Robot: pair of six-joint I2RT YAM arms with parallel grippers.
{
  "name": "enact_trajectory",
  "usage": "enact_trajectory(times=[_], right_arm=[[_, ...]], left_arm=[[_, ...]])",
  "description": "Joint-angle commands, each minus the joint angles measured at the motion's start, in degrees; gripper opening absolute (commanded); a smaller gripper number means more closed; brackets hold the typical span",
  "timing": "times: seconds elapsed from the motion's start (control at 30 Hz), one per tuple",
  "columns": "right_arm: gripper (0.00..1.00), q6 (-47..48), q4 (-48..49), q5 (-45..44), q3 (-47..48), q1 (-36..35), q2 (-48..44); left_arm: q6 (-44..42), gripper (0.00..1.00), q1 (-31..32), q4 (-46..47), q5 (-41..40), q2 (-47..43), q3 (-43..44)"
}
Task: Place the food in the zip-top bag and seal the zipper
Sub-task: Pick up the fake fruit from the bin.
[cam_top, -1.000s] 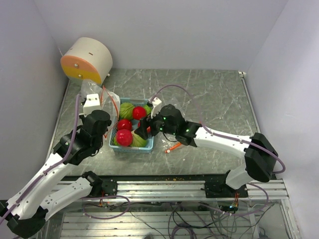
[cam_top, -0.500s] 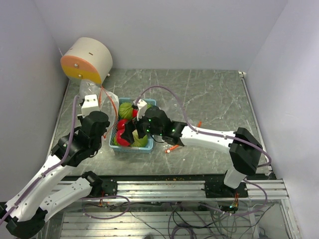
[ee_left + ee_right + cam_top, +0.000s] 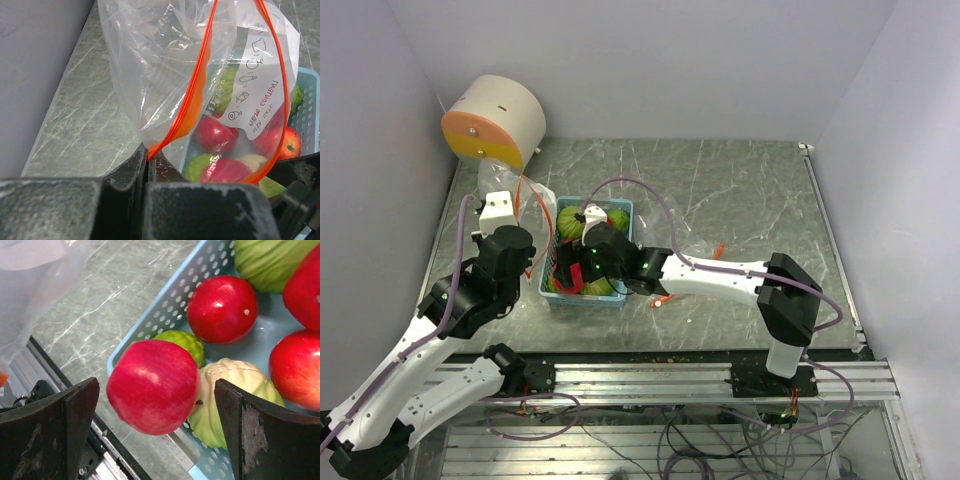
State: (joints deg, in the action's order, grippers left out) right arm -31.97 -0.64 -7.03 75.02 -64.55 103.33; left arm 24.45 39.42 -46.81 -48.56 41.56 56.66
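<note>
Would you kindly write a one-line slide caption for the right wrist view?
Right claw, open, straddles a red apple at the corner of the light blue tray.

I am looking into a small, boxed-in cell. A plain back wall (image 3: 670,60) meets a left wall (image 3: 370,150) and a right wall (image 3: 910,150), all matte and pale with a faint violet cast. The light is soft and even, with no hard shadows. The table top (image 3: 750,190) is dark grey-green, veined like marble with pale streaks, and a thin metal strip (image 3: 818,210) runs along its right edge. At the near edge lies a silver aluminium rail (image 3: 650,378), with loose cables (image 3: 620,440) tangled beneath it. Up in the back left corner, by the left wall, sits a cream drum (image 3: 500,120) with an orange face.
</note>
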Motion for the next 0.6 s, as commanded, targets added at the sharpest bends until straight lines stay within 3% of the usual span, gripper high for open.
enact_trajectory(times=[0.0,0.37,0.57], right_arm=[[1.0,-5.98,-3.8,-6.1,1.97,-0.22,1.7],[1.0,-6.62,-2.52,-4.79,2.54,-0.92,5.35],[0.85,-5.75,-2.27,-6.42,0.35,-1.01,3.39]], left_arm=[[-0.55,0.07,-0.22,0.11,0.46,-0.93,-0.21],[-1.16,0.07,-0.23,0.33,1.33,-2.32,-0.55],[-0.89,0.07,-0.22,0.1,1.56,-2.01,-0.61]])
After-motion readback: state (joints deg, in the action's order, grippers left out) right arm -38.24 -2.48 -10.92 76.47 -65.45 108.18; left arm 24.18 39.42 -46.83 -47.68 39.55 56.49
